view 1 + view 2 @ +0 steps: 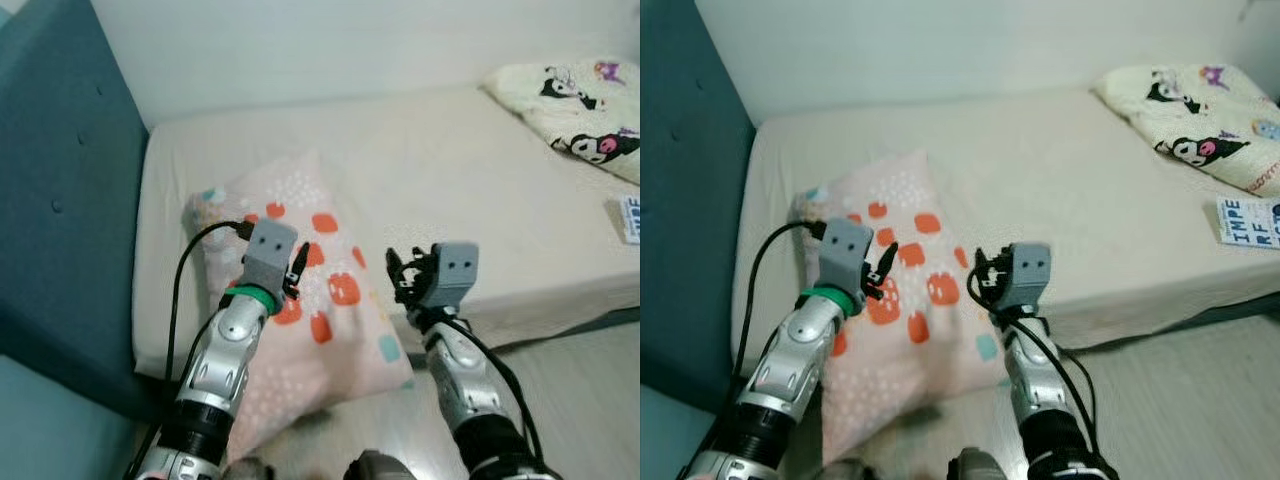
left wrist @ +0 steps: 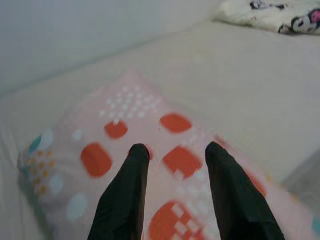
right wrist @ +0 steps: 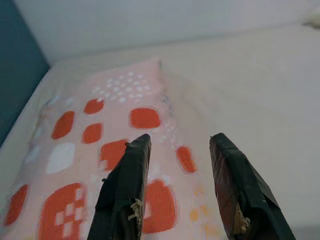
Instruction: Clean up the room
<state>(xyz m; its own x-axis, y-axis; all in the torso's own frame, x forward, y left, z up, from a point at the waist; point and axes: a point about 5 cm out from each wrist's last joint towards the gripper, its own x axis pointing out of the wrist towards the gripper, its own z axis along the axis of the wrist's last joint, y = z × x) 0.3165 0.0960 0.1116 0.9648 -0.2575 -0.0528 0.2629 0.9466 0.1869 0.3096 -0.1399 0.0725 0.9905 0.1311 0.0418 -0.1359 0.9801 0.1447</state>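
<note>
A pink pillow (image 1: 320, 300) with orange and white patches lies on the cream mattress (image 1: 450, 170), its lower end hanging over the front edge toward the floor. My left gripper (image 1: 296, 272) hovers well above the pillow's middle, fingers (image 2: 131, 170) open with nothing between them. My right gripper (image 1: 403, 273) is at the pillow's right edge, well above it, also open and empty; its fingers (image 3: 131, 170) point along the pillow (image 3: 100, 140).
A teal padded headboard (image 1: 60, 180) stands on the left. A white blanket (image 1: 580, 110) with black cartoon figures lies at the mattress's far right, and a printed card (image 1: 1250, 222) rests near the right edge. Pale wooden floor (image 1: 580, 400) runs in front.
</note>
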